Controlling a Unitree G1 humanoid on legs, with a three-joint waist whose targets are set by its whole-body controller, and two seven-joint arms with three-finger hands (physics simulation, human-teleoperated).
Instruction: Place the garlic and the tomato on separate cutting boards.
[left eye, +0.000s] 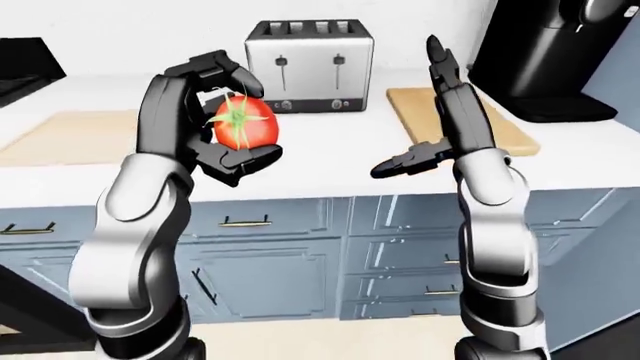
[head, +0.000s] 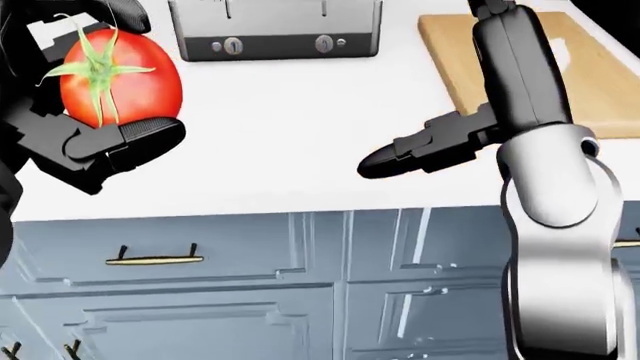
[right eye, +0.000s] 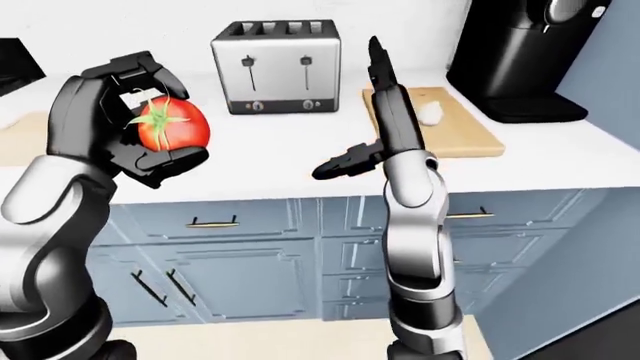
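A white table (left eye: 330, 161) ran the width of a kitchen over blue-grey cabinet doors (left eye: 270, 255), with a black coffee machine (right eye: 520, 60) standing at the right and a steel four-slot toaster (left eye: 308, 66) against the wall. Two wooden cutting boards lay well apart: the right board (right eye: 460, 139) beside the coffee machine carried the garlic (right eye: 430, 112), while the left board (left eye: 60, 135) sat bare. The robot's left hand (left eye: 205, 112) was raised above the table edge, its fingers wrapped around the tomato (left eye: 243, 124), stem upward. The right hand (left eye: 425, 154) hung empty with fingers spread, clear of the garlic. The tomato looked smooth, ripe and easily bruised, likely best cradled around its middle, as here, and set down gently rather than dropped on the left board.
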